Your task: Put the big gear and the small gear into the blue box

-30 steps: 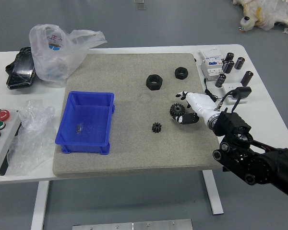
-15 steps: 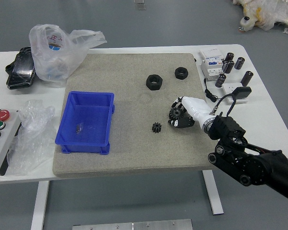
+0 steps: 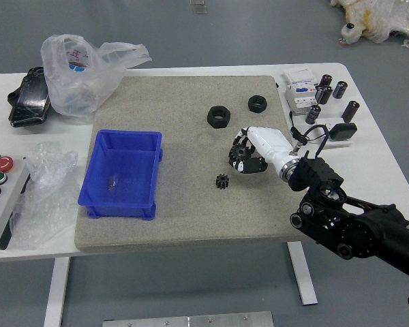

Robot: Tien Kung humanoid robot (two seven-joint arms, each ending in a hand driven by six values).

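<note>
In the head view, the right hand (image 3: 268, 146) has its fingers (image 3: 251, 165) bent around the big gear (image 3: 241, 152), gripping it between them, part open by the gear's width. Whether the gear is clear of the mat (image 3: 191, 211) I cannot tell. The blue box (image 3: 120, 174) lies well to the left and slightly nearer, so the coming move should be a carry leftward over its right wall. The right hand is the only one in view. The gear is round, with no long axis; its toothed face looks up towards the camera, its exact tilt unclear. The box's longer sides run near to far. The small gear (image 3: 221, 181) lies flat on the mat, just near and left of the fingers, and the carry could brush it if kept low.
</note>
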